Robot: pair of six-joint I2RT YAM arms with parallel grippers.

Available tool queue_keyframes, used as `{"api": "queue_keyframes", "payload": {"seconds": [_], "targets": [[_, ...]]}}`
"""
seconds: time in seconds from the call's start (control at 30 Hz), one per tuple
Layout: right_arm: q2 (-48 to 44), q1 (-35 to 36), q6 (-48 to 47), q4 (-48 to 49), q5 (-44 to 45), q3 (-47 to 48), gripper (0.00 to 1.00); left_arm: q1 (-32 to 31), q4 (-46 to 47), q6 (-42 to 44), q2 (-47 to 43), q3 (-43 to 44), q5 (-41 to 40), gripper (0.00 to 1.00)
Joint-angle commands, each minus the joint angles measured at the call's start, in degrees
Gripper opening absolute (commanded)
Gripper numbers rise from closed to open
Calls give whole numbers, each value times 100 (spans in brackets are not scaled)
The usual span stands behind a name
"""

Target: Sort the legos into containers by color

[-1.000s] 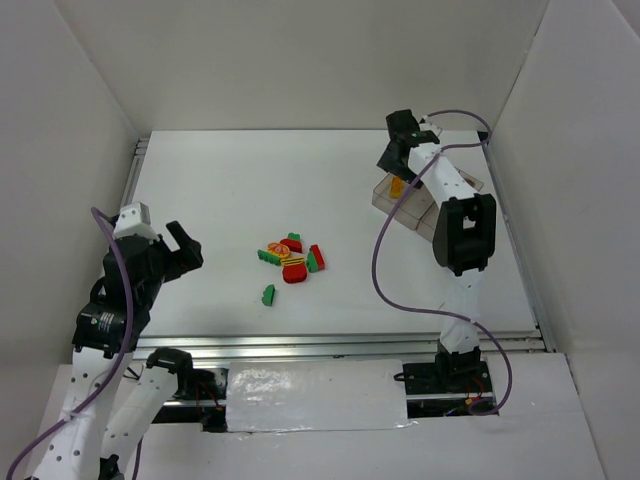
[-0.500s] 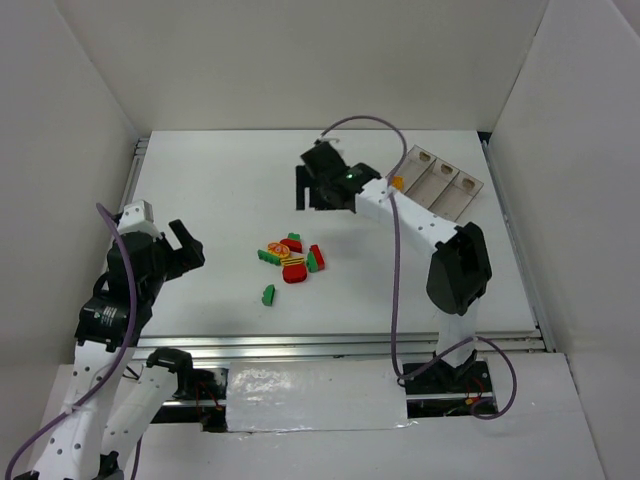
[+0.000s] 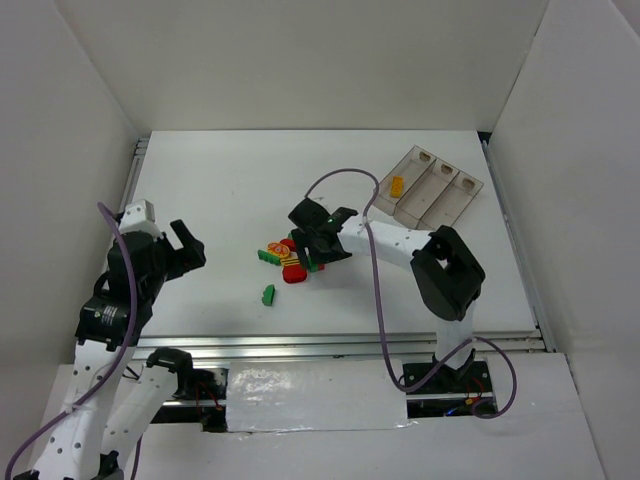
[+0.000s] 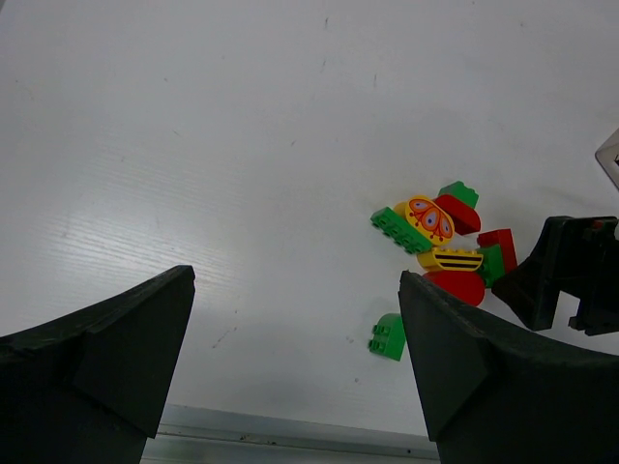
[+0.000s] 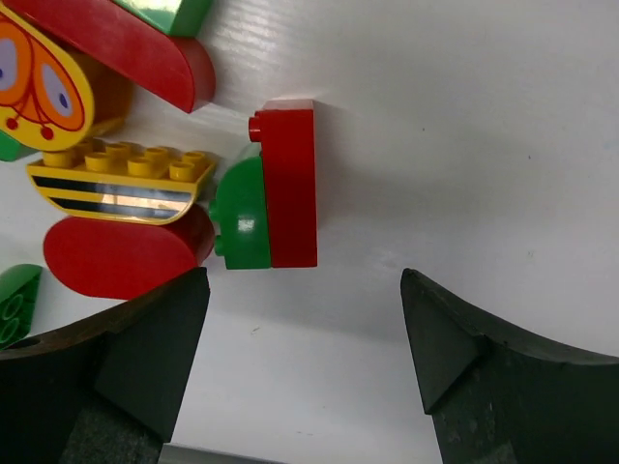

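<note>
A cluster of legos (image 3: 290, 258) in red, green and yellow lies mid-table, with one green brick (image 3: 268, 294) apart in front of it. My right gripper (image 3: 320, 240) hovers open over the cluster's right side. In the right wrist view a red brick (image 5: 290, 184) joined to a green rounded one (image 5: 242, 215) lies just beyond my right gripper (image 5: 305, 280), with nothing between its fingers. The containers (image 3: 447, 203) stand at the back right, and a yellow brick (image 3: 397, 185) lies in the leftmost compartment. My left gripper (image 3: 185, 245) is open at the left, away from the legos.
White walls close in the table on three sides. A metal rail (image 3: 340, 345) runs along the near edge. In the left wrist view the lone green brick (image 4: 388, 336) lies near the right finger, and the right gripper's black body (image 4: 571, 275) shows beside the cluster (image 4: 440, 237).
My right arm swung from above the containers to the lego cluster, and the yellow brick now lies in the left compartment. The left arm has hardly moved.
</note>
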Motion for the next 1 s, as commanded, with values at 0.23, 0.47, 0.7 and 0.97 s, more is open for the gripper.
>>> {"api": "queue_keyframes", "payload": {"seconds": [0.23, 0.47, 0.7, 0.97], "targets": [[-524, 1255, 1716, -210, 1366, 188, 87, -21, 227, 122, 92, 30, -58, 100], [90, 1774, 3044, -16, 1527, 574, 80, -13, -54, -159, 14, 135, -726, 100], [855, 2056, 3212, -7, 1413, 1321, 74, -13, -108, -248, -286, 109, -990, 99], [1444, 2083, 3326, -183, 1343, 1586, 63, -13, -90, -213, -338, 109, -902, 99]]}}
